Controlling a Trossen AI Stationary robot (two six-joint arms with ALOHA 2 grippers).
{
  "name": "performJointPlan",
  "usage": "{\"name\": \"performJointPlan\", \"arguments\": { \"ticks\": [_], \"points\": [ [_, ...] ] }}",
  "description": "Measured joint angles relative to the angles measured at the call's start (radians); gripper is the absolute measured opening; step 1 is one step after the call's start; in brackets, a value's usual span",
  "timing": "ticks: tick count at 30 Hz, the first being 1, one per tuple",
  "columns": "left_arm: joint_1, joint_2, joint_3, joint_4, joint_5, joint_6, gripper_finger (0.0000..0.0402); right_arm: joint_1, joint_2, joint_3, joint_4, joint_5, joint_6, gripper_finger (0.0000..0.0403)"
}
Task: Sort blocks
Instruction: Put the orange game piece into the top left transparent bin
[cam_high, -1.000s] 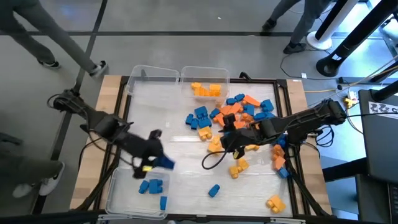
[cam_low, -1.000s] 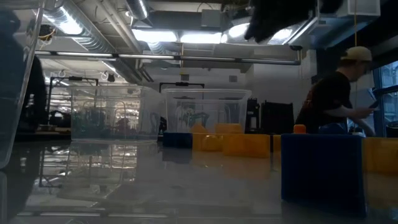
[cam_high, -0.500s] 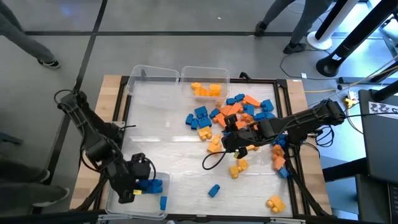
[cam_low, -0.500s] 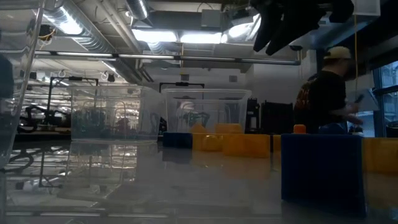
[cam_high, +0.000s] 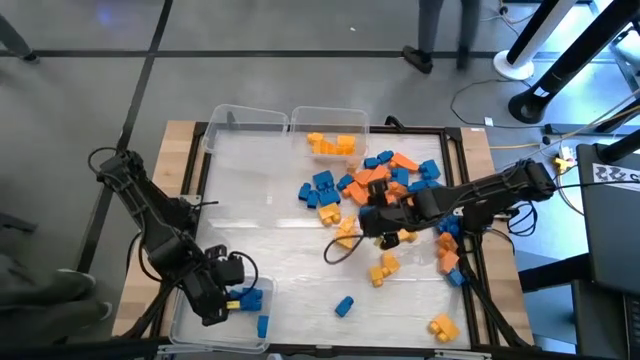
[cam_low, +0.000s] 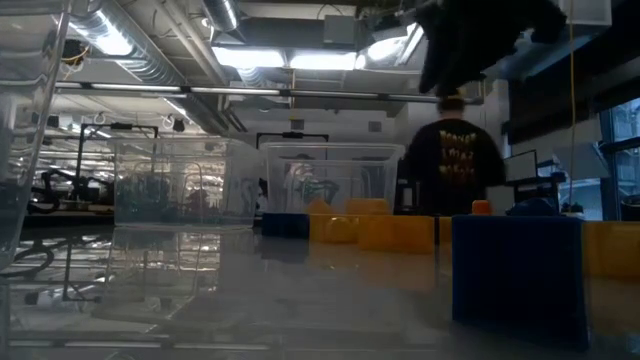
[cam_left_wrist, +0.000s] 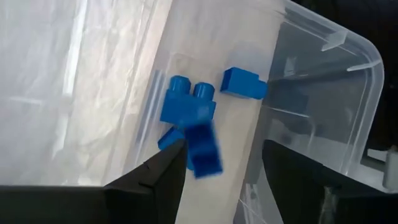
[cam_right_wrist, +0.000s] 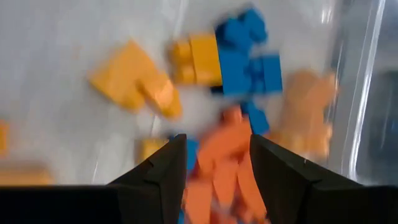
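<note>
Currently the left gripper (cam_high: 232, 297) hangs open over the seven-o'clock bin (cam_high: 180, 318), a blue block (cam_left_wrist: 203, 148) blurred between its fingers. Right gripper (cam_high: 372, 222), parted, tops the central pile.

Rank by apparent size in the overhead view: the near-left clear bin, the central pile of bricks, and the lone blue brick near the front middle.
1. Central pile of bricks; the near-left clear bin looks similar, so unsure.
2. Lone blue brick.
</note>
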Motion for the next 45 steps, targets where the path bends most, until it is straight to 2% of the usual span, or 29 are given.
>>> {"name": "performJointPlan", "arguments": {
  "ticks": [5,7,12,18,22,26,32,37,41,45],
  "points": [
    [0.004,-0.001,0.0,0.002,0.0,0.015,0.0207,-0.129,0.0,0.0,-0.188,-0.001,0.03,0.0177],
    [0.004,-0.002,0.0,0.002,0.0,0.015,0.0207,-0.195,0.0,0.0,-0.196,-0.027,0.006,0.0177],
    [0.004,-0.002,0.0,0.003,-0.006,0.042,0.0208,-0.365,0.01,0.001,-0.187,-0.182,-0.105,0.0177],
    [0.004,-0.002,0.0,0.006,-0.073,0.115,0.0208,-0.54,0.022,0.001,-0.188,-0.271,-0.161,0.0177],
    [0.004,-0.002,0.0,0.006,-0.122,0.152,0.0208,-0.612,0.031,0.001,-0.192,-0.333,-0.178,0.0177],
    [0.004,-0.002,0.0,0.006,-0.154,0.181,0.0208,-0.639,0.037,-0.042,-0.168,-0.341,-0.184,0.0177],
    [0.004,-0.002,0.0,0.006,-0.167,0.22,0.0208,-0.644,0.039,-0.216,-0.085,-0.365,-0.205,0.0177],
    [0.004,-0.002,0.0,0.006,-0.172,0.23,0.0208,-0.644,0.039,-0.323,0.067,-0.366,-0.211,0.0177],
    [0.004,-0.002,0.0,0.006,-0.186,0.23,0.0208,-0.644,0.039,-0.37,0.165,-0.341,-0.213,0.0177],
    [0.004,-0.002,0.0,0.005,-0.194,0.23,0.0208,-0.644,0.039,-0.382,0.189,-0.34,-0.212,0.0177]
  ]
}}
